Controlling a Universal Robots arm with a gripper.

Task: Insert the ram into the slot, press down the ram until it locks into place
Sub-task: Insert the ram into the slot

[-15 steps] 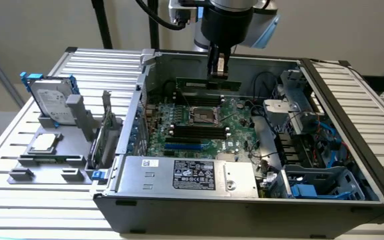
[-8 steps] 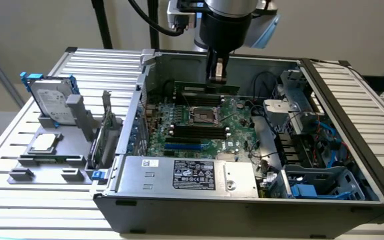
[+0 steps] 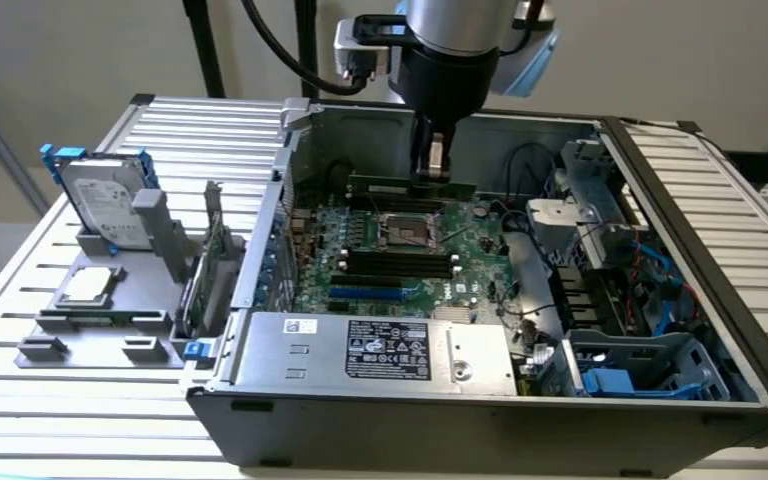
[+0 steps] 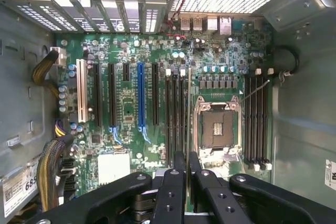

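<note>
The claw [image 3: 431,178] is clenched on the ram [image 3: 384,186], pinching it about mid-length from above. In the exterior view the green stick hangs level inside the open PC case [image 3: 491,435], up off the motherboard [image 3: 478,250] and not in any socket yet.

From the wrist view you get the ram [image 4: 189,108] edge-on, just a thin line running out from between the 2 black fingers [image 4: 179,163]. It's parallel to the black memory slots [image 4: 175,119] and sits at that bank's edge, on the side next to the CPU socket [image 4: 218,127]. I honestly can't tell whether it's right over the last slot or just beside it. The pale clips show at the bank's far ends. The blue slot [image 4: 140,95] is on the other side of the bank, well away from the stick.

Outside the case, on the slatted bench [image 3: 77,410] at the exterior view's left, there's a grey holder [image 3: 91,335] with a hard drive [image 3: 101,200] standing upright in it.
</note>
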